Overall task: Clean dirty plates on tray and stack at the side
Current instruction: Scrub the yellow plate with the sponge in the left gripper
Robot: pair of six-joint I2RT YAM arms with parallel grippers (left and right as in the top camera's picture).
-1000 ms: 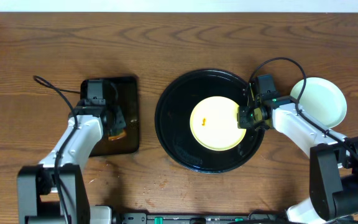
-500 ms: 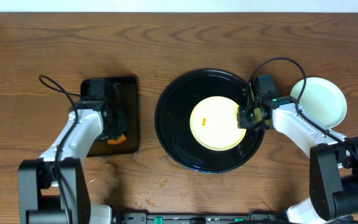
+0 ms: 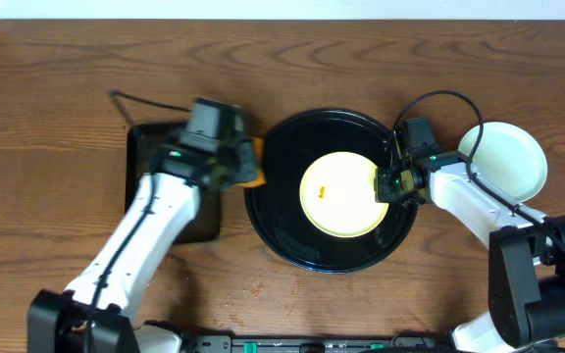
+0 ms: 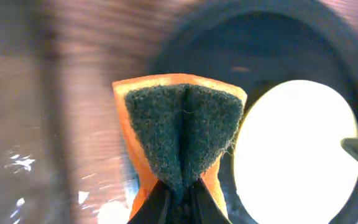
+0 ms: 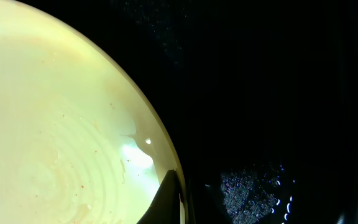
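One pale plate (image 3: 503, 162) sits aside; the yellow plate (image 3: 339, 193) on the tray (image 3: 273, 211) is dirty — the left gripper (image 3: 247, 171) squeezes a sponge (image 4: 182, 134); the right gripper (image 3: 382, 184) pinches its rim.

Left arm (image 3: 140, 235) & right arm (image 3: 469, 201) white, black joints; black cable (image 3: 439, 95) loops; green LED (image 3: 432, 155) by black right gripper (image 3: 381, 184).

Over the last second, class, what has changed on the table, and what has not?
The left hand closed on the orange sponge, lifted it off the small rectangular tray and swung right to the left rim of the round tray. Unchanged: the right hand holding the yellow plate by its edge, and the pale plate beside the tray.
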